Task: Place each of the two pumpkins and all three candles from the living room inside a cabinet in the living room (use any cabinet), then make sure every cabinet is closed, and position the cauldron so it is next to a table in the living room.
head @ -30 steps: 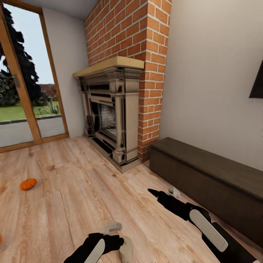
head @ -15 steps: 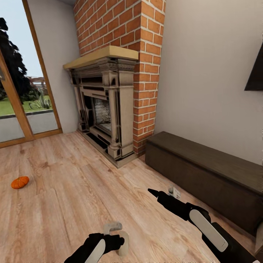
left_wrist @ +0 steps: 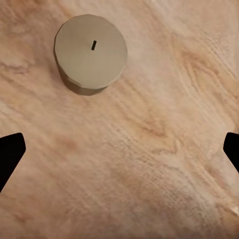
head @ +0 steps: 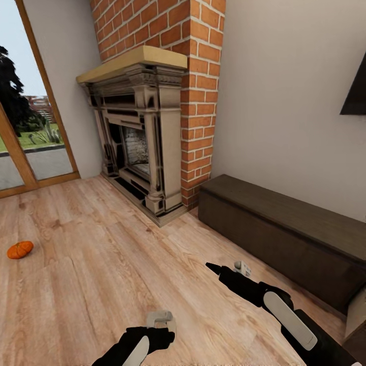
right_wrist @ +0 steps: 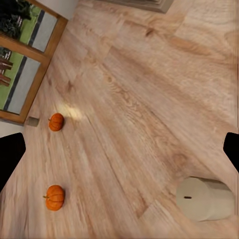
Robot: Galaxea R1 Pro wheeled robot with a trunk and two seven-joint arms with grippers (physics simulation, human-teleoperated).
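One orange pumpkin (head: 20,249) lies on the wood floor at the far left. The right wrist view has two pumpkins (right_wrist: 56,121) (right_wrist: 55,197) on the floor, and a squat tan candle (right_wrist: 204,198) closer in. The same kind of candle (left_wrist: 90,47) stands upright on the floor in the left wrist view, ahead of my left gripper (left_wrist: 119,154), whose dark tips sit wide apart with nothing between them. My left gripper (head: 161,321) hangs low at the bottom edge. My right gripper (head: 226,266) is open over bare floor, short of the long dark-brown cabinet (head: 284,229).
A brick chimney with a stone fireplace (head: 142,147) stands ahead, left of the cabinet. A glass door with a wooden frame (head: 30,127) is at the left. A dark screen corner (head: 356,96) hangs on the right wall. Open wood floor lies between.
The whole picture has shifted, so the camera has moved closer to the fireplace and cabinet. Both arms hold the same pose in the view. The candle by the left gripper has slipped mostly out of sight.
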